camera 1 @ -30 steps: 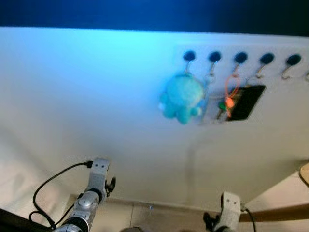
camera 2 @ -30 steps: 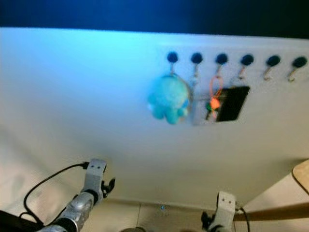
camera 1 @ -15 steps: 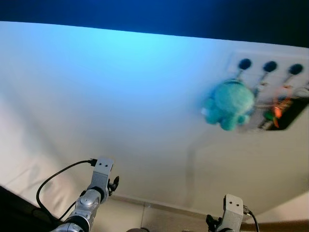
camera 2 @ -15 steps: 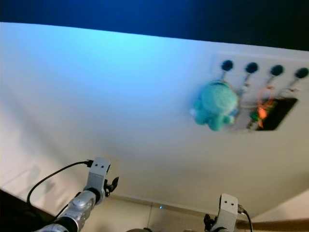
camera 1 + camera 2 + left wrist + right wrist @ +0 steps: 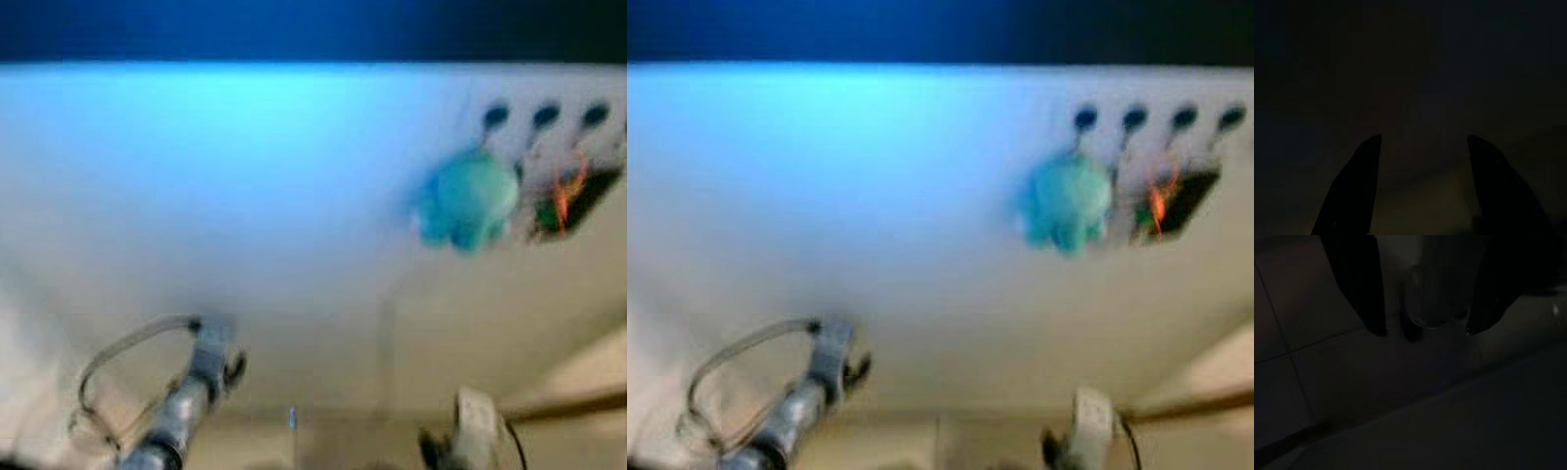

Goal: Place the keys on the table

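So, blurry head view. Left gripper (image 5: 1422, 191) down low by wall base, fingers spread, empty. Right gripper (image 5: 1422, 284) low too, also parted, nothing held, floor tiles (image 5: 1327, 372) beyond. Keys (image 5: 558, 201) hang on wall hooks (image 5: 539, 117) up right, orange loop, beside teal plush (image 5: 468, 201). Guessing light, stiff metal, jangly, slippery; best pinch at loop, lift off hook. Count: one plush, one key bunch, four hook knobs in right eye view.
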You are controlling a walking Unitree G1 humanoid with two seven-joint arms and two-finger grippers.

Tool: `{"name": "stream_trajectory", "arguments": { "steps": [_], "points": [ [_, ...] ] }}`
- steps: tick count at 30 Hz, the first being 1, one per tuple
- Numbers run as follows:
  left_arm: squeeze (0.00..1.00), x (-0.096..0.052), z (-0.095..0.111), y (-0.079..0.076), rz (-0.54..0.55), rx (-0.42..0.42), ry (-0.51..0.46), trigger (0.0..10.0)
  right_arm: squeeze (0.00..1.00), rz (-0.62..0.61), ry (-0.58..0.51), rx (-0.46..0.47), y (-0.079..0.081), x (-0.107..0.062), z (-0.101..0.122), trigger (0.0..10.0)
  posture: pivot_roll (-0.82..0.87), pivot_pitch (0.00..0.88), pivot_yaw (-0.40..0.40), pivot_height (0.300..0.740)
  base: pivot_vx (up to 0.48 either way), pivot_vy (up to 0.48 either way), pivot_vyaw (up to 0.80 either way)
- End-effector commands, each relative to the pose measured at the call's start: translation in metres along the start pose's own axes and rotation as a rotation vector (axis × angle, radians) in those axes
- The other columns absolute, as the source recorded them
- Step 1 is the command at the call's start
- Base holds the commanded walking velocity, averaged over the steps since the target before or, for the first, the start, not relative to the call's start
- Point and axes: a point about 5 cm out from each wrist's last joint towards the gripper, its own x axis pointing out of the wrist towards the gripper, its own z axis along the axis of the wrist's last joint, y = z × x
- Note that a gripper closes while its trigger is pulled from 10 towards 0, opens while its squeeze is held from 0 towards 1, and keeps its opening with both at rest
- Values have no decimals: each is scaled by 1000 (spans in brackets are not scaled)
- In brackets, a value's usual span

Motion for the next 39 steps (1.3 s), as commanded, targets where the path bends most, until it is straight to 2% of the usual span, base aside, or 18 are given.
{"name": "stream_trajectory", "arguments": {
  "steps": [1,5,20,23,24,25,39],
  "points": [
    [86,-2,-8,-5,-17,9,32,10000,0,-28,27,15,-8,-3,-9,10000,19,54,46,740,0,-480,0],
    [122,-2,-7,-4,-23,31,31,10000,0,-28,23,23,-6,-3,-9,10000,24,46,52,740,0,-480,0],
    [110,0,-1,0,-16,34,17,10000,0,-27,20,27,-5,-2,-6,10000,32,39,50,740,0,-480,0],
    [98,-1,-3,0,-5,-5,11,10000,0,-25,19,24,-5,-2,-6,10000,35,39,47,740,0,-480,0],
    [67,-1,-4,0,4,-25,13,10000,0,-25,19,23,-5,-2,-5,10000,37,39,45,740,0,-480,0],
    [0,-1,-4,2,19,-60,10,10000,0,-24,19,23,-5,-2,-5,10000,37,39,45,740,0,0,0],
    [0,-2,-4,9,61,-52,15,10000,0,-15,21,19,-4,-1,-4,10000,39,38,44,740,0,0,0]
  ]
}}
